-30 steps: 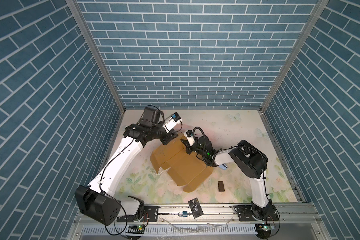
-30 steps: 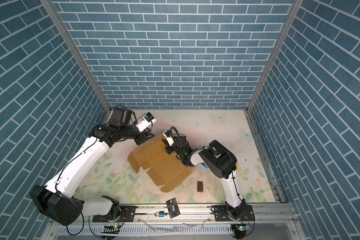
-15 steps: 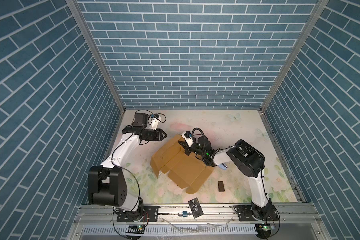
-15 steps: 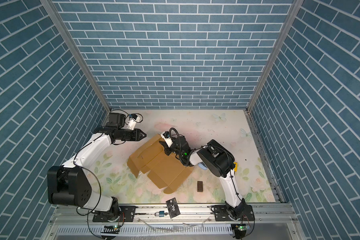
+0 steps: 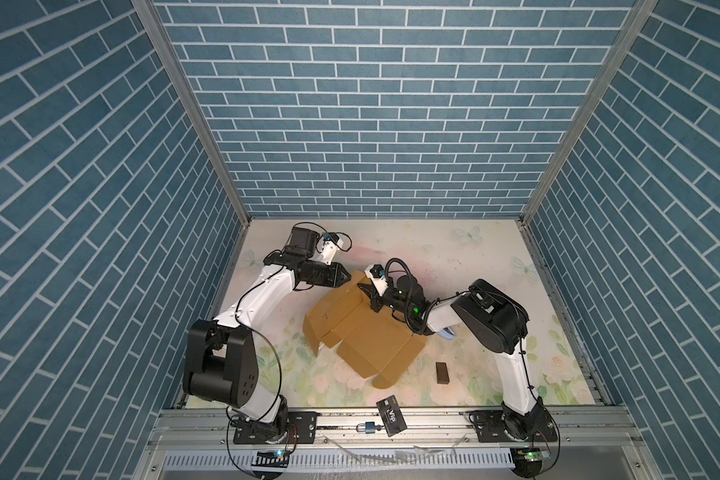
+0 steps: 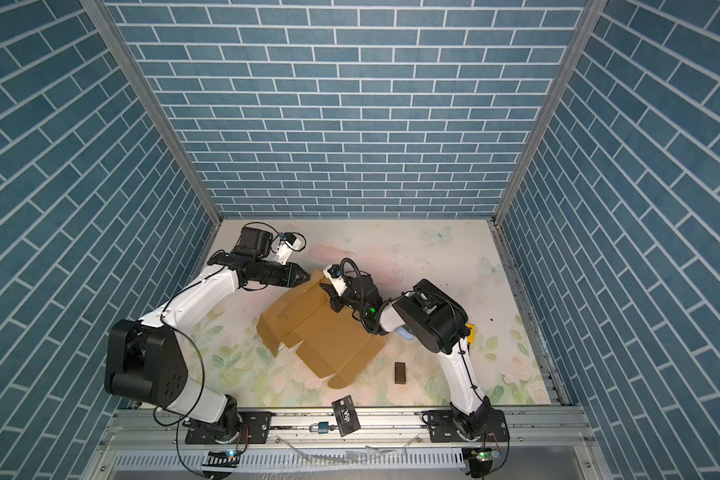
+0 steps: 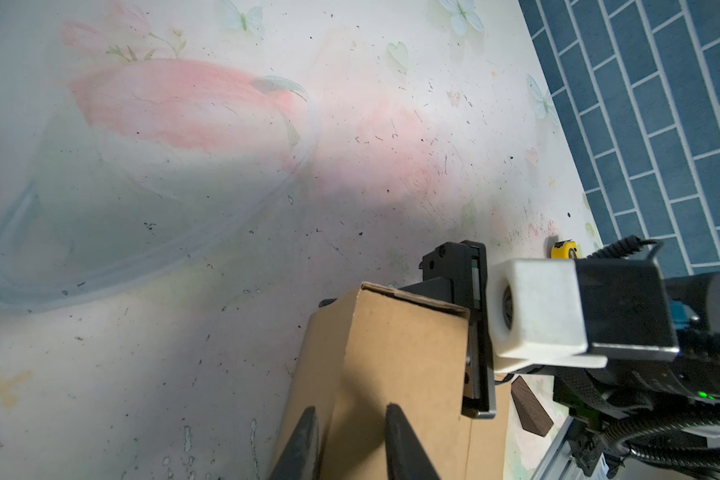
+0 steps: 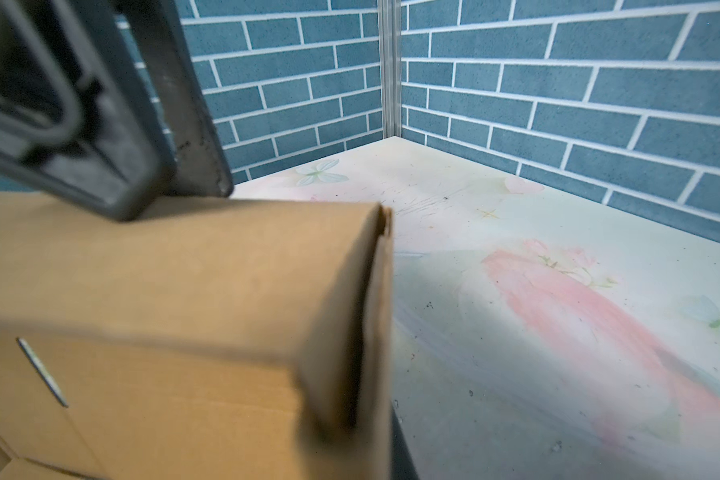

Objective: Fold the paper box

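2 overhead views, 2 wrist close-ups

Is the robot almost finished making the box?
Not yet. One wall of the paper box stands folded up. The right fingers pinch it while the left fingers sit apart at its corner. Other flaps lie spread out, so the sides and lid are left.

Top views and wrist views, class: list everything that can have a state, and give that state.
paper box, partly folded: one wall raised, other flaps not yet folded.
right gripper, shut on the raised wall.
left gripper, slightly open at that wall's corner.
padlock, too small to tell.
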`<state>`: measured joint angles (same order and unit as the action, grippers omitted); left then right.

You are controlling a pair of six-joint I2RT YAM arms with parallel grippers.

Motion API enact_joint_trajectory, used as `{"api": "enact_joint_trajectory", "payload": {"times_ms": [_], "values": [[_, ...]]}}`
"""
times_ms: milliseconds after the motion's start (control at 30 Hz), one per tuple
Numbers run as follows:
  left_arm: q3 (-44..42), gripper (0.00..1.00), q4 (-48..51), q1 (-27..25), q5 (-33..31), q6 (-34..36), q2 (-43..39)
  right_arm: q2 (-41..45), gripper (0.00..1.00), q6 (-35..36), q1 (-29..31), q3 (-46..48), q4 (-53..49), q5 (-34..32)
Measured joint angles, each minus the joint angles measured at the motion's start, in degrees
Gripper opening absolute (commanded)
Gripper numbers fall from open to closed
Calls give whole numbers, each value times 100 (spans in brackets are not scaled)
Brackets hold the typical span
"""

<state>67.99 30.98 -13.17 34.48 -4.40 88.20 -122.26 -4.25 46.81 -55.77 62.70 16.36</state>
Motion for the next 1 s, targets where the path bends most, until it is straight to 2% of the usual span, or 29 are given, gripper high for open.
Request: {"api": "enact_joint_trajectory", "payload": {"times_ms": [100,367,400,500,1000], "values": [[-28,28,-37,-94,-57,92,0,2,10,0,0,127,190,-42],[-42,27,-55,-186,-94,166,0,101,16,2,0,492,422,-131],[-42,27,-55,-186,-94,164,0,101,15,0,0,518,420,-146],[-42,26,-52,-188,-90,162,0,122,0,-9,0,568,411,-223],[-42,25,-175,-352,-83,-39,-2,131,0,-4,0,496,308,-348]]}}
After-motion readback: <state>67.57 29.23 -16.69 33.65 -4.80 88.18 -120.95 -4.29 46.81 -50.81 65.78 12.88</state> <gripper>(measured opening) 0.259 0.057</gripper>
